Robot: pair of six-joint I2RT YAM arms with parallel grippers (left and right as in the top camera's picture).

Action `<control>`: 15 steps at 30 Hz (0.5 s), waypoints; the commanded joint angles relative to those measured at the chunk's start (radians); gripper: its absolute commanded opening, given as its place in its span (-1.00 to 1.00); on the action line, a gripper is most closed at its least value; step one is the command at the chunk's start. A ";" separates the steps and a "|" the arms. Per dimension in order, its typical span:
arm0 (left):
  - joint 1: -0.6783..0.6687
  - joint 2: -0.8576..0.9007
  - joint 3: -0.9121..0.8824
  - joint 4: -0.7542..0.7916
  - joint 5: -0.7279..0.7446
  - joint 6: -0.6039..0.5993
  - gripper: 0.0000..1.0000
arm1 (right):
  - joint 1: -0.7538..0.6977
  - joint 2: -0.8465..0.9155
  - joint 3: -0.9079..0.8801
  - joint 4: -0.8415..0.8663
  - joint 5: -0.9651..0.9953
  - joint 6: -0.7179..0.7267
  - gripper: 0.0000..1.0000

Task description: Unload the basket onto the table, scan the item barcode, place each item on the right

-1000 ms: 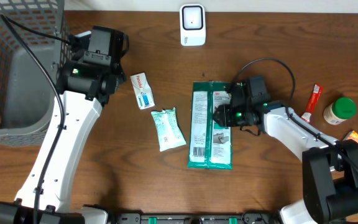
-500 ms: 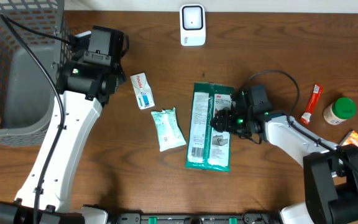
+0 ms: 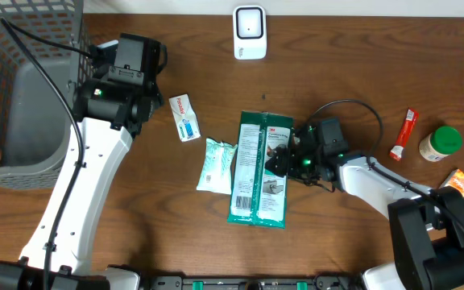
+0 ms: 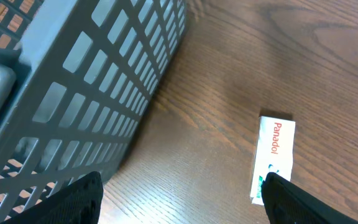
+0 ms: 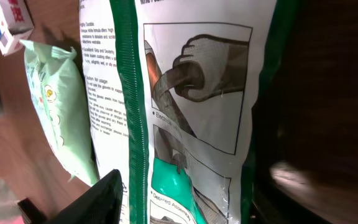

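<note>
Far left, basket [image 3: 22,89]: no risk, nothing near it is moving. Left gripper [image 4: 182,199] hangs beside it, jaws wide and empty. The Panadol box [image 4: 273,158] lies just past its right finger; a careless drop of that arm could knock the box.

Pouch [image 3: 214,165] lies flat, and its right edge touches the pack [image 3: 252,173]. Risk: any more leftward shove on the pack drags or buries the pouch.

The pack is the item in play, flat on the table mid-scene, well short of the scanner [image 3: 249,32] at the back edge. Right gripper [image 3: 279,161] sits low over the pack's right half. The wrist view shows film filling the space between the fingers, but I cannot tell whether they pinch it or just rest on it.

Main risks: slick, floppy film slips out on lift, or the pack sags and folds, so the barcode faces away from the scanner and no read happens.

Tube [image 3: 403,134] and bottle [image 3: 440,143] are near the right arm's elbow; a wide swing could knock them.
</note>
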 commanded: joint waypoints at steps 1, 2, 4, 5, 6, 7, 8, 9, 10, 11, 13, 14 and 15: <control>0.002 0.004 -0.005 -0.003 -0.013 0.013 0.64 | 0.048 0.040 -0.037 -0.016 0.046 0.032 0.18; 0.002 0.004 -0.005 -0.003 -0.013 0.013 0.65 | 0.056 0.040 -0.037 -0.015 0.047 0.042 0.18; 0.002 0.004 -0.005 -0.003 -0.013 0.013 0.64 | 0.072 0.040 -0.037 -0.015 0.065 0.072 0.18; 0.002 0.004 -0.005 -0.003 -0.013 0.013 0.64 | 0.079 0.040 -0.037 -0.014 0.076 0.083 0.18; 0.002 0.004 -0.005 -0.003 -0.013 0.013 0.65 | 0.091 0.040 -0.037 -0.011 0.099 0.102 0.17; 0.002 0.004 -0.005 -0.003 -0.013 0.013 0.65 | 0.097 0.040 -0.037 -0.008 0.117 0.113 0.15; 0.002 0.004 -0.005 -0.003 -0.013 0.013 0.65 | 0.107 0.040 -0.037 0.006 0.137 0.124 0.13; 0.002 0.004 -0.005 -0.003 -0.013 0.013 0.64 | 0.114 0.040 -0.037 0.026 0.140 0.124 0.12; 0.002 0.004 -0.005 -0.003 -0.013 0.013 0.64 | 0.122 0.040 -0.037 0.045 0.143 0.124 0.11; 0.002 0.004 -0.005 -0.003 -0.013 0.013 0.64 | 0.129 0.041 -0.037 0.062 0.144 0.124 0.10; 0.002 0.004 -0.005 -0.003 -0.013 0.013 0.64 | 0.142 0.041 -0.037 0.083 0.156 0.138 -0.03; 0.002 0.004 -0.005 -0.003 -0.013 0.013 0.64 | 0.150 0.041 -0.037 0.083 0.174 0.161 -0.15; 0.002 0.004 -0.005 -0.003 -0.013 0.013 0.64 | 0.156 0.041 -0.037 0.083 0.189 0.180 -0.26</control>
